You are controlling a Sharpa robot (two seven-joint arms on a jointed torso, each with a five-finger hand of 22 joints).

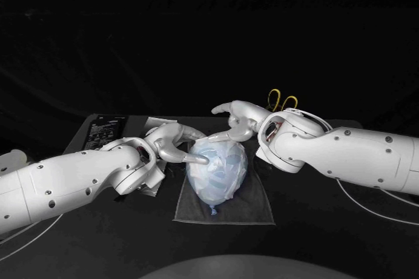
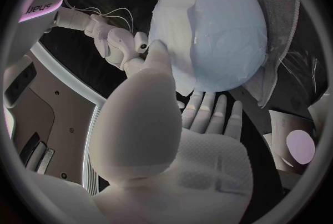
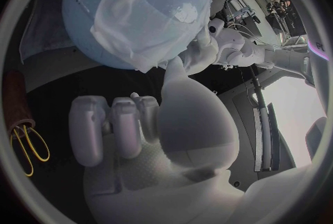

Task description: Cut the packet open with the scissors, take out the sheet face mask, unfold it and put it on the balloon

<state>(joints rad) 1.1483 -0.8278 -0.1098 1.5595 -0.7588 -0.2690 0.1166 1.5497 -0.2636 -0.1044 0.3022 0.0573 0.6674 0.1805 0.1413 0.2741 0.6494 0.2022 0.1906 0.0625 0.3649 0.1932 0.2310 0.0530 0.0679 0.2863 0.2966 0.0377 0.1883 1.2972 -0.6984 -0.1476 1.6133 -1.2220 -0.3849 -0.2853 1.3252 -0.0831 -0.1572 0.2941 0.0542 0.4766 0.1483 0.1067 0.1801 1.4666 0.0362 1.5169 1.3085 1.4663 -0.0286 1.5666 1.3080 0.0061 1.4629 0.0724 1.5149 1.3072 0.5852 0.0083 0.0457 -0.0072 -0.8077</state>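
**Black table, balloon on a grey cloth, a hand on either side**

Black table [image 1: 96, 242] runs back into a dark background, and a dark grey cloth [image 1: 255, 211] lies flat on it in front of the robot. On that cloth rests the pale blue balloon [image 2: 232, 18], lying on its side with its knotted end toward the robot. The white sheet mask [image 3: 139, 13] is draped over the balloon. It clings in soft folds, and several cut-out holes show the balloon's skin beneath.

The left hand [image 1: 175, 144] comes in at the balloon's upper left side. In the left wrist view its thumb lies against the edge of the mask, while the other fingers [image 2: 208, 115] stretch out straight and a little apart just beside the balloon's underside. I cannot tell whether they are pinching the mask or only resting against it.

The right hand [image 1: 237, 118] reaches over the far end of the balloon. In the right wrist view most of its fingers [image 3: 104, 127] are curled into the palm with nothing in them, and the thumb extends to touch the mask's lower edge.

The yellow-handled scissors [image 1: 281, 100] stand in a brown holder behind the right hand, well apart from the balloon. A dark flat sheet with pale print [image 1: 106, 129] sits at the back left, beyond the left arm.
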